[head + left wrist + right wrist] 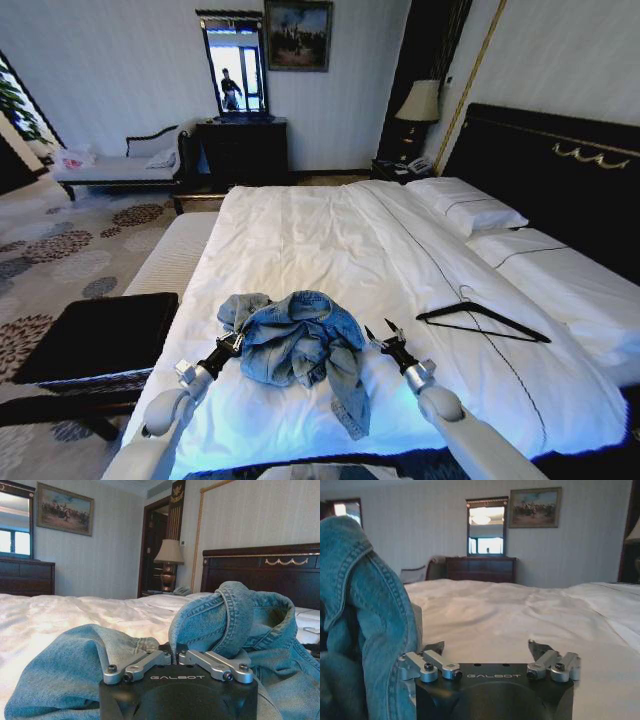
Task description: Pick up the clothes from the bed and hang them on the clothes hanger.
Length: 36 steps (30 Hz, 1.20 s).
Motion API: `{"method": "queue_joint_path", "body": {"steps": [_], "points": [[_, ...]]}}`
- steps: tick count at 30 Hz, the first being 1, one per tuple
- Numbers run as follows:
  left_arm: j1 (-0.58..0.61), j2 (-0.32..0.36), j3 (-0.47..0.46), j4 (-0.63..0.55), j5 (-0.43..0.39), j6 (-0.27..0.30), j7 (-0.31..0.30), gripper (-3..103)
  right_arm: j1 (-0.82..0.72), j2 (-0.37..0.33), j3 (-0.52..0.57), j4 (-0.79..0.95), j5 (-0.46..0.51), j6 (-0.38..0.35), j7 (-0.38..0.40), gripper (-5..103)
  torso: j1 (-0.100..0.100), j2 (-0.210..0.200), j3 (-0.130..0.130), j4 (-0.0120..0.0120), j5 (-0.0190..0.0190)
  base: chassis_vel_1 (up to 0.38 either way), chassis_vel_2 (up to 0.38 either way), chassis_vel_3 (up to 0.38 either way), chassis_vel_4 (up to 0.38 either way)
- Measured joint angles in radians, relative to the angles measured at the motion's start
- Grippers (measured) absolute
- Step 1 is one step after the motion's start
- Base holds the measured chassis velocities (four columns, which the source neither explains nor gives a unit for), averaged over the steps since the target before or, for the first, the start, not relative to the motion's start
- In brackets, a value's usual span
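Lying crumpled on bed [330, 240], light-blue denim jacket [300, 345], sleeve trailing

Daylight is bright and cool over my head view; the white bed [330, 250] nearly washes out around the denim jacket [300, 345]. Lines bow toward the edges, away from the jacket. A lit window glares in the mirror [235, 70] beyond. My near wrist housings sit soft and dark.

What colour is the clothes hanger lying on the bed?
Black. The clothes hanger stands out against the white bed, best seen in the head view.
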Motion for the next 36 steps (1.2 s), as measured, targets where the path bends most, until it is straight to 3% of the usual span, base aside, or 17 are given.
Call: {"method": "queue_joint_path", "body": {"steps": [9,13,15,17,18,20,22,23,24,25,29,36], "points": [[-0.002,0.008,-0.003,0.0,-0.001,-0.004,0.004,2,0.026,-0.011,-0.007,-0.005,0.025,0.025,-0.031,100,0.0,0.0,0.0,-0.0002,0.0001,0.0,0.0,0.0,0.0],[-0.005,0.01,-0.003,0.004,-0.001,-0.004,0.006,2,-0.003,-0.026,0.049,0.034,-0.021,-0.051,0.112,100,0.0,0.0,0.0,-0.0003,0.0,0.0,0.0,0.0,0.0],[-0.007,0.009,-0.002,0.007,-0.001,-0.005,0.007,2,-0.017,-0.038,0.062,0.055,0.018,-0.064,0.12,100,0.0,0.0,0.0,-0.0003,0.0,0.0,0.0,0.0,0.0],[-0.01,0.006,0.0,0.013,0.001,-0.006,0.009,2,-0.049,-0.065,0.069,0.102,0.185,-0.069,0.016,100,0.0,0.0,0.0,-0.0003,0.0,0.0,0.0,0.0,0.0],[-0.01,0.006,0.0,0.013,0.001,-0.006,0.009,2,-0.049,-0.065,0.069,0.102,0.185,-0.069,0.016,100,0.0,0.0,0.0,-0.0003,0.0,0.0,0.0,0.0,0.0],[-0.015,0.001,0.002,0.016,0.002,-0.006,0.01,2,-0.063,-0.082,0.067,0.123,0.277,-0.07,-0.076,100,0.0,0.0,0.0,-0.0003,-0.0001,0.0,0.0,0.0,0.0],[-0.019,-0.003,0.005,0.016,0.003,-0.006,0.01,2,-0.06,-0.091,0.056,0.107,0.319,-0.075,-0.195,100,0.0,0.0,0.0,0.0,-0.0001,0.0,0.0,0.0,0.0],[-0.019,-0.003,0.005,0.016,0.003,-0.006,0.01,2,-0.06,-0.091,0.056,0.107,0.319,-0.075,-0.195,100,0.0,0.0,0.0,0.0,-0.0001,0.0,0.0,0.0,0.0],[-0.019,-0.005,0.006,0.016,0.004,-0.006,0.01,2,-0.054,-0.093,0.052,0.089,0.324,-0.076,-0.246,100,0.0,0.0,0.0,-0.0001,0.0,0.0,0.0,0.0,0.0],[-0.019,-0.008,0.007,0.016,0.007,-0.005,0.01,2,-0.032,-0.093,0.036,0.044,0.315,-0.078,-0.338,100,0.0,0.0,0.0,-0.0001,0.0,0.0,0.0,0.0,0.0],[-0.018,-0.012,0.006,0.015,0.008,-0.004,0.01,2,0.006,-0.087,0.003,-0.013,0.297,-0.079,-0.397,100,0.0,0.0,0.0,-0.0001,0.0001,0.0,0.0,0.0,0.0],[-0.013,-0.008,-0.003,0.016,0.008,-0.004,0.011,2,0.06,-0.075,-0.035,-0.052,0.369,-0.079,-0.488,100,0.0,0.0,0.0,-0.0001,0.0,0.0,0.0,0.0,0.0]]}}
